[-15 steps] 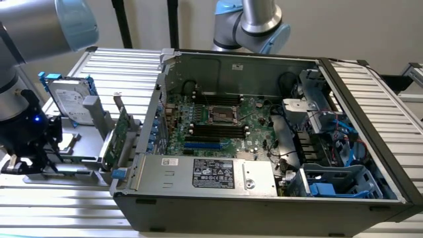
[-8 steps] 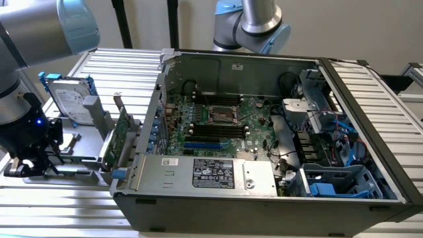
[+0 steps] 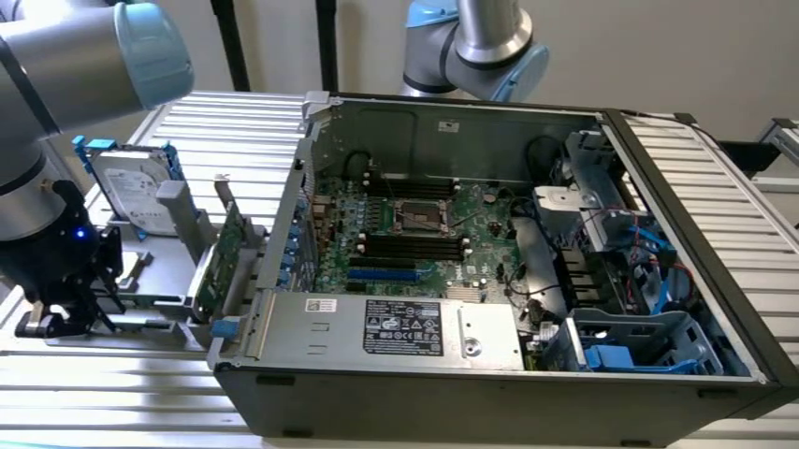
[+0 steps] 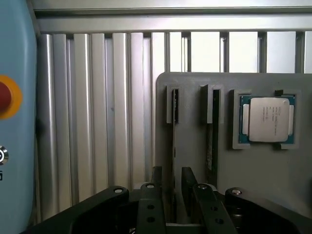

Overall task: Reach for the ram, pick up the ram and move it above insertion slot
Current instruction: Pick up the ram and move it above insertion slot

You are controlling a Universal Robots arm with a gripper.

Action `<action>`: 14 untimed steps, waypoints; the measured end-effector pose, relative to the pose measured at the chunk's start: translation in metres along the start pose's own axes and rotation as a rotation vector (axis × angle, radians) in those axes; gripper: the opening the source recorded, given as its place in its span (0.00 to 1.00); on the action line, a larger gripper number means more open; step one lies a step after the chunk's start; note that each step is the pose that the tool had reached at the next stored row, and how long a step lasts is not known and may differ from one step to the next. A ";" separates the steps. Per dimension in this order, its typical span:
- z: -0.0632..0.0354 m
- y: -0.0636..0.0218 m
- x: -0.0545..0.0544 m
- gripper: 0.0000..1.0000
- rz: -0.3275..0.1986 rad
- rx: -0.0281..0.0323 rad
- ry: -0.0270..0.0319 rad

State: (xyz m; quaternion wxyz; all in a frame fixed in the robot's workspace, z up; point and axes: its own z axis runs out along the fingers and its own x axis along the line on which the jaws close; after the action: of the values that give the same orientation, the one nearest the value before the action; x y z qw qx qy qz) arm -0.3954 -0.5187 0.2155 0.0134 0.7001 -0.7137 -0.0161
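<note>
Wrist view: gripper [image 4: 171,176] spread, fingers flanking the edge-on ram [image 4: 174,111] in grey holder [image 4: 253,185]; centre on it, descend square before pinching.

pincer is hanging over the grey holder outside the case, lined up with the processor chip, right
Not the processor chip. The wrist view shows the pincer lined up with the ram standing on edge in the grey holder, the stick farther from that chip. The rest is right: it hangs over the holder, outside the case.
</note>
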 end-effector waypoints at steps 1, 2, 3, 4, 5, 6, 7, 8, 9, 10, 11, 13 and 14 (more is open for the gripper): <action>0.0012 -0.0001 0.000 0.31 -0.001 0.0000 0.0001; 0.0025 -0.0001 0.000 0.31 -0.002 -0.0001 0.0001; 0.0039 -0.0002 0.000 0.31 -0.003 0.0000 0.0001; 0.0055 -0.0002 0.000 0.31 -0.003 0.0000 0.0001; 0.0070 -0.0003 0.000 0.31 -0.003 0.0000 0.0001; 0.0084 -0.0004 0.000 0.31 -0.003 0.0000 0.0002; 0.0098 -0.0005 0.000 0.31 -0.003 0.0000 0.0001; 0.0109 -0.0005 0.000 0.31 -0.003 0.0000 0.0001; 0.0119 -0.0005 0.000 0.31 -0.003 0.0000 0.0000; 0.0126 -0.0006 0.000 0.31 -0.003 0.0000 0.0000; 0.0132 -0.0006 0.000 0.31 -0.003 0.0000 0.0000; 0.0138 -0.0006 0.000 0.31 -0.003 -0.0001 0.0001; 0.0140 -0.0006 0.000 0.31 -0.003 -0.0001 0.0002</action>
State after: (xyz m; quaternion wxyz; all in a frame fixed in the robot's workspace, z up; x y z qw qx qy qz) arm -0.3953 -0.5185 0.2015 0.0135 0.7012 -0.7126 -0.0161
